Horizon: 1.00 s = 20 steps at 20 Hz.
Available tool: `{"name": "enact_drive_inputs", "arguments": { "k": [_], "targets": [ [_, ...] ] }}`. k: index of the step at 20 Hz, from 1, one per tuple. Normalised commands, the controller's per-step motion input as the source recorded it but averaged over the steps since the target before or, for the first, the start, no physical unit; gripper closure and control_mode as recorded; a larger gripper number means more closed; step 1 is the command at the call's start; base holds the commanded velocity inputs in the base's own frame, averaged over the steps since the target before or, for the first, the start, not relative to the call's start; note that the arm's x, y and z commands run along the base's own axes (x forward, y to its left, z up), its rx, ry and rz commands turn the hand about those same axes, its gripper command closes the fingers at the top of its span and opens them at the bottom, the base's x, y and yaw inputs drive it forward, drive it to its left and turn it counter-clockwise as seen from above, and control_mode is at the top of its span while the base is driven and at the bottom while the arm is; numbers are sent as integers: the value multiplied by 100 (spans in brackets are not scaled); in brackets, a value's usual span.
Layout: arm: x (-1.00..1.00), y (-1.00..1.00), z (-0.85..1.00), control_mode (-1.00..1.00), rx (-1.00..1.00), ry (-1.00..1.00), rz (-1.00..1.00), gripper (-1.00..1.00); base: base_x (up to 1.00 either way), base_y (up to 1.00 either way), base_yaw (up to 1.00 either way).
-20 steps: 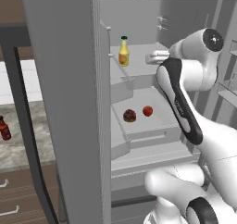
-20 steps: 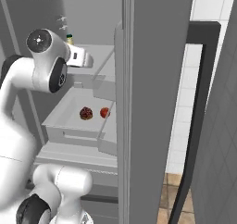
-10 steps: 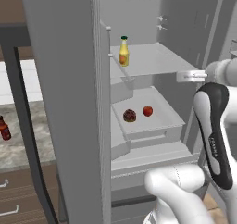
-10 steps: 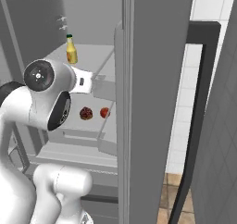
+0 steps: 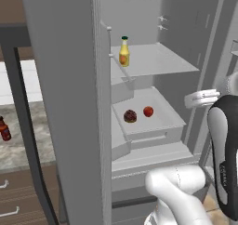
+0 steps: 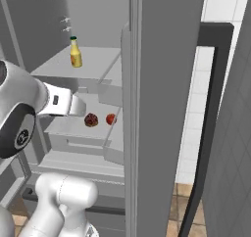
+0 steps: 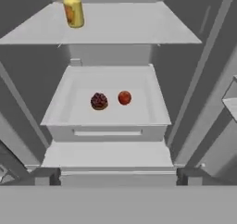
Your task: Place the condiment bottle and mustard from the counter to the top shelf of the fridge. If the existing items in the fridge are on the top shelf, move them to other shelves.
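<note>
Mustard: the mustard (image 5: 124, 51) stands upright on the top shelf (image 5: 160, 61) of the fridge (image 5: 69, 103), near that shelf's left front corner.
Condiment bottle: the condiment bottle (image 5: 4, 129) stands on the desk (image 5: 18, 140), well to the left of the fridge and outside its open door.
Existing items: the maroon bumpy ball (image 7: 99, 101) and the red tomato (image 7: 124, 97) lie just beside each other on a lower shelf (image 7: 139, 112) of the fridge, not on the top one.
Fingers: the gripper (image 5: 197, 99) hangs in front of the fridge, at about the lower shelf's height; the fingers are spread wide and hold nothing.
Step, as I judge it: one bottle is placed; the condiment bottle is yet to be fetched.
Risk: the fridge door stands between the arm and the desk, so a swing toward the bottle may strike the door edge.
Risk: a second bottle set too close to the mustard could tip it, since it stands near the shelf's front edge.
Left base view: shows the condiment bottle on the desk.
Hand view: looks straight into the fridge and shows the two round items apart.
</note>
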Motion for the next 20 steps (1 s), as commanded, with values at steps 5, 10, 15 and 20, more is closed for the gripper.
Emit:
{"name": "enact_drive_inputs", "arguments": {
  "k": [5, 10, 15, 20],
  "targets": [
    [-85, 33, -21, -100, -21, 44, 0, -100, 0, 0, 0],
    [-10, 18, 0, -100, -7, 10, 0, -100, 0, 0, 0],
    [-40, 0, -6, 100, 0, 0, 2, -100, -60, -6, 9],
    [0, 0, 0, 100, 0, 0, 0, -100, -100, -36, 21]
  ]
}}
